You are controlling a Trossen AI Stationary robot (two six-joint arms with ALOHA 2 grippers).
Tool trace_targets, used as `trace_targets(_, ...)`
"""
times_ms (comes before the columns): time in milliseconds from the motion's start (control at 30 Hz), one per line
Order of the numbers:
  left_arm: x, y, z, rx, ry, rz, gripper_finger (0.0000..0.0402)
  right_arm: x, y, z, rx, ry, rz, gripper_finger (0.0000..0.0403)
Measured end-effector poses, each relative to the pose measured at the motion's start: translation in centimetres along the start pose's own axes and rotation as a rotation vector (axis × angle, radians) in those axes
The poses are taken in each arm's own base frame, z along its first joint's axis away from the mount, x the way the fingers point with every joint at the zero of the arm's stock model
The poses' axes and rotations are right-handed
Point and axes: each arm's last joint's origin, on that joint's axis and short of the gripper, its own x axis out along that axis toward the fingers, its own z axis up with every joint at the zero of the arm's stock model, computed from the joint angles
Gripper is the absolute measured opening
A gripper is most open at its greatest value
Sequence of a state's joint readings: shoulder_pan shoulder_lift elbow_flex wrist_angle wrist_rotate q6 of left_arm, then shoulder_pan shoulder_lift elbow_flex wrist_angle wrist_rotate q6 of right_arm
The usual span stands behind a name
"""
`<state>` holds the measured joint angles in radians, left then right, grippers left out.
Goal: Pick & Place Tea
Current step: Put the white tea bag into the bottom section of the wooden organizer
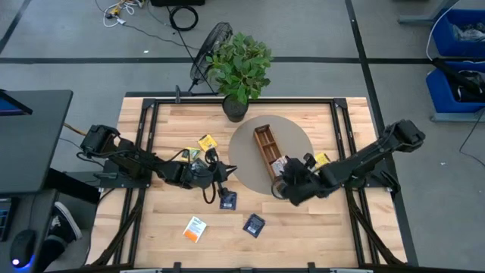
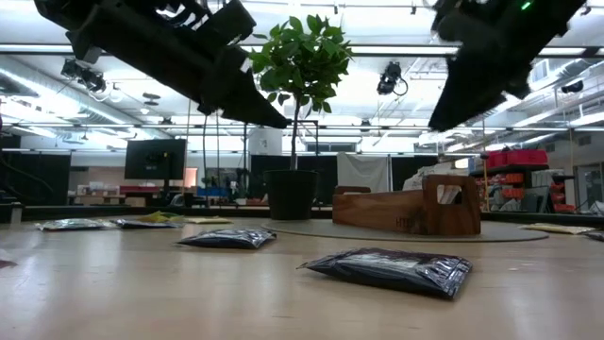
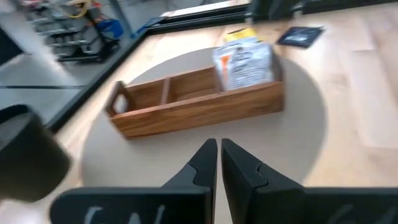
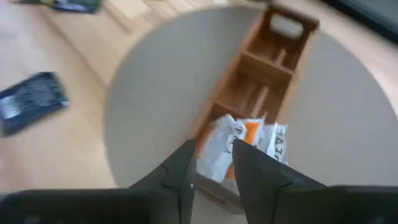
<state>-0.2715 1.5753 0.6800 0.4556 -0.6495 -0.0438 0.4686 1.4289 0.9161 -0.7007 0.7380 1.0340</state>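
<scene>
Partly gripper-hidden: orange-and-white sachets (image 4: 249,146)

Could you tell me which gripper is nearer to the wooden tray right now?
The right. The right gripper hovers over the wooden tray at its end compartment, where orange-and-white sachets sit. The left gripper is off the round mat's left side, fingers together.
</scene>
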Motion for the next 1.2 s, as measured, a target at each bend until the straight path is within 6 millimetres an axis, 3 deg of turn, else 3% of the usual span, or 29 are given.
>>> trace_targets(167,-0.3,-0.6,0.2,-0.018,-0.024,-0.106,0.0025,-2.4,1.8,-1.4,-0.149,-0.156,0.082,0.0107)
trace_targets(300,-1.8,-2.1,-0.1,-0.057,-0.125,-0.253,0.0025,-3.8,3.4,-3.4,-0.253,-0.269,0.209,0.0094)
trace_targets(500,-4.3,-3.9,-2.3,-0.044,-0.107,-0.364,0.0025,-4.0,4.4,-6.0,-0.319,-0.363,0.469,0.0074)
trace_targets(800,-8.7,-4.0,-5.2,-0.101,0.023,-0.518,0.0025,-3.0,3.1,-7.9,-0.313,-0.475,0.824,0.0048)
trace_targets(900,-10.3,-3.9,-5.2,-0.138,0.038,-0.563,0.0025,-3.2,2.7,-8.0,-0.351,-0.538,0.937,0.0041)
trace_targets(1033,-11.8,-3.1,-5.4,-0.143,-0.005,-0.517,0.0025,-3.4,1.8,-7.7,-0.380,-0.581,0.962,0.0038)
trace_targets(1200,-12.7,-1.0,-3.8,-0.149,-0.074,-0.482,0.0025,-4.0,0.1,-6.4,-0.390,-0.576,0.927,0.0038)
